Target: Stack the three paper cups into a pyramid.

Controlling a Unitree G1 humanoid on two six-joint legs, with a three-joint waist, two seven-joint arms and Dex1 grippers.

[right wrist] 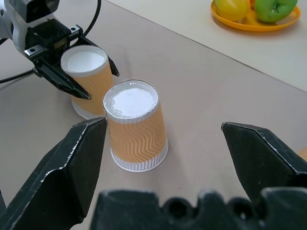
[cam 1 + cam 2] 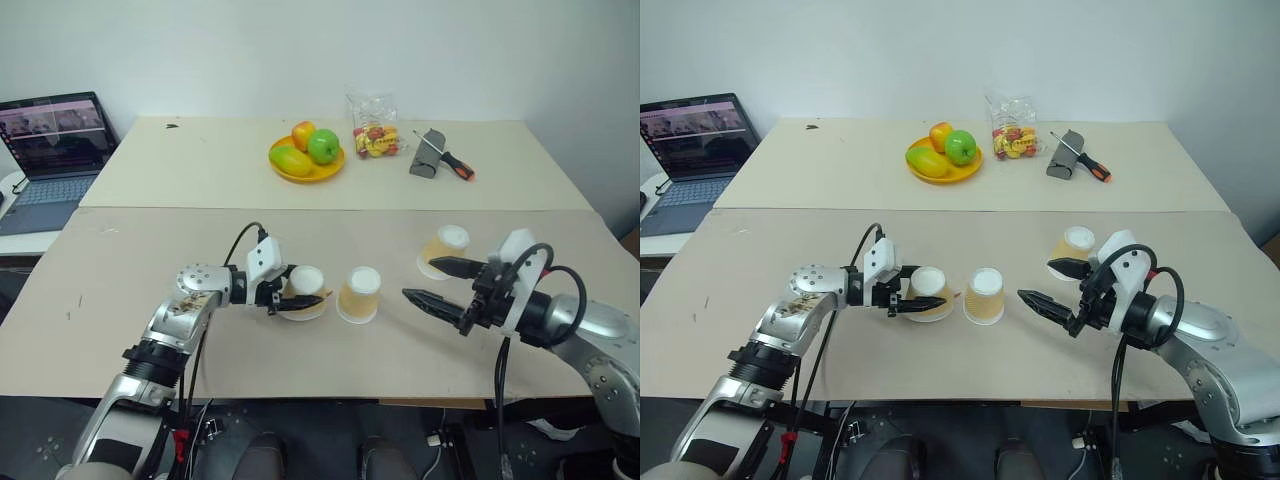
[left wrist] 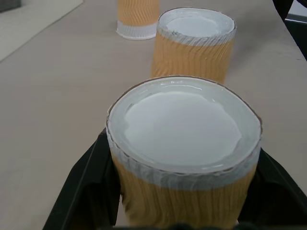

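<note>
Tan table carries three upturned paper cups. Middle cup is the landmark: left gripper has its jaws clamped on the cup just beside it; right gripper gapes empty between it and the far cup.

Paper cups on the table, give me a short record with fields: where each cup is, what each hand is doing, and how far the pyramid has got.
cup in left hand: tan ribbed paper cup, upside down, white base up, touching the table
left hand: shut on that cup, a finger on each side
middle cup: upside down, standing free beside the held cup, a gap between them
far cup: upside down, beside the right hand
right hand: open, empty, pointing toward the middle cup
pyramid: not begun, all three cups at table level
table: beige
</note>
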